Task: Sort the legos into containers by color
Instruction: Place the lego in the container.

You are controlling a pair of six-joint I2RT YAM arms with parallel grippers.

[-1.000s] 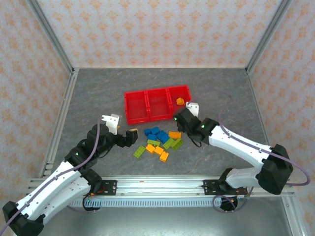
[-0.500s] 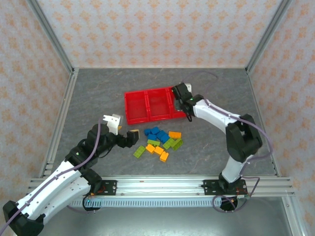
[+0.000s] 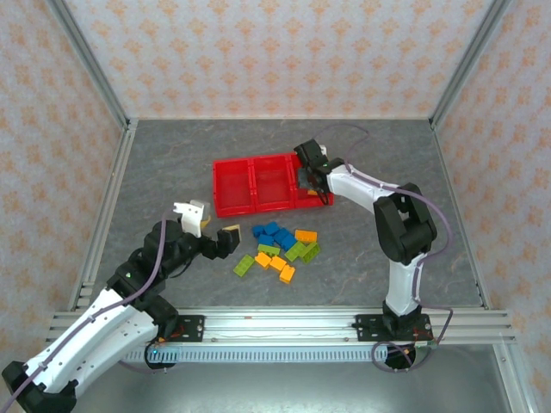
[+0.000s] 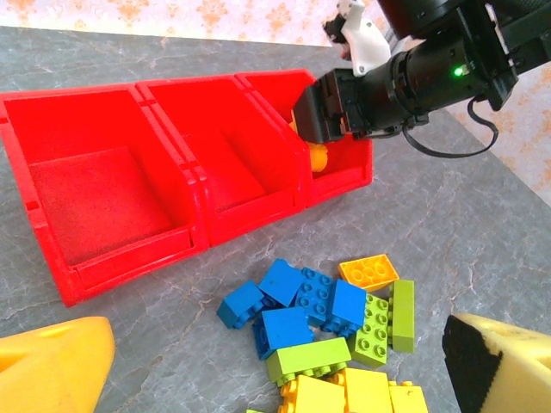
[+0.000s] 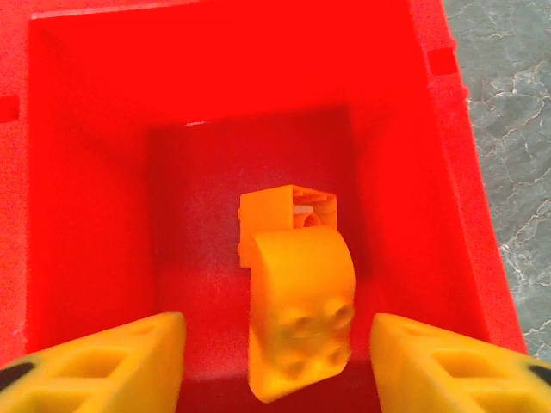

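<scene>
- Left gripper [image 3: 215, 231]: jaws apart, empty; it has barely moved in the last second.
- Legos [image 3: 280, 245]: blue, lime and orange studded bricks in a loose pile just right of that gripper.
- Bins [image 3: 234, 191]: three red ones joined in a row, beyond the pile.
- Right gripper [image 3: 312, 179]: jaws apart over the right bin [image 5: 86, 172]; a second ago it was beside the pile.
- Curved orange brick [image 5: 301, 310]: between the right gripper's fingers, touching neither. A square orange brick [image 5: 288, 211] lies just beyond it on the bin floor.

Loose legos [image 3: 280, 245] lie in front of containers [image 3: 258, 185]. My right gripper [image 3: 308, 175] over rightmost bin [image 5: 95, 198], two bricks [image 5: 297, 292] inside it. My left gripper [image 3: 215, 231] just left of legos, containers behind.
</scene>
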